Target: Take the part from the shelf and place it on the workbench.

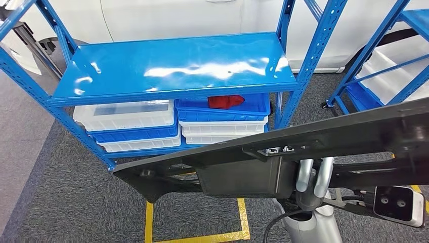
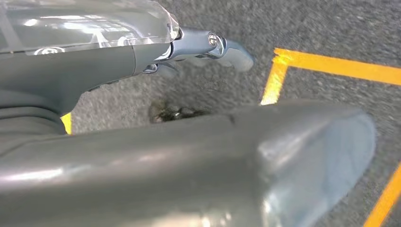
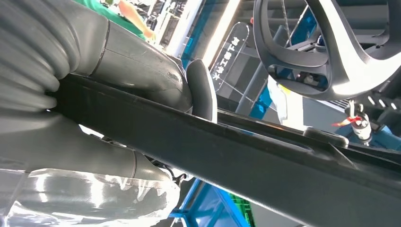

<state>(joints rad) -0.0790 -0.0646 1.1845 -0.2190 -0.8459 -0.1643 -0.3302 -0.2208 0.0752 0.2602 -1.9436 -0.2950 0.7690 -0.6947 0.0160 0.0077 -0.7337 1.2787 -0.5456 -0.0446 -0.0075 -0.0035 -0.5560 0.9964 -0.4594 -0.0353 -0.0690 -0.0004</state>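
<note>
Evidently, part: a long, dark, flat moulded panel [image 1: 303, 147] is carried across the lower half of the head view, slanting upward toward the robot's right, in front of the blue shelf [image 1: 172, 66] and above the grey carpet [image 1: 66, 202].
Handling: the part is judged stiff and fairly light for its length, since it spans the view without visible sag; its long overhang is likely to swing and lever against a one-point hold, so slow turns are advised.
Where to take hold: the thin flat edge near the middle is judged the best place, close to the boxy block [image 1: 243, 177] on its underside, so that the ends balance.
Look of the part: matte black plastic is seen, with ribs, a raised rail, a small connector recess and a pointed end toward the robot's left.
Right hand: the right hand [image 3: 142, 90] is clamped on the panel's edge in its wrist view, thumb [image 3: 201, 90] pressed over the upper face and the fingers beneath.
Left hand: the left hand [image 2: 208, 47] hangs over the carpet and yellow floor tape [image 2: 331, 64], holding nothing; whether its fingers are spread or curled cannot be told.
Stage: the part is judged already off the shelf, with the workbench placement not yet done.
Surroundings: white and blue bins [image 1: 126, 114] and a red object [image 1: 225, 101] lie on the lower shelf level.
</note>
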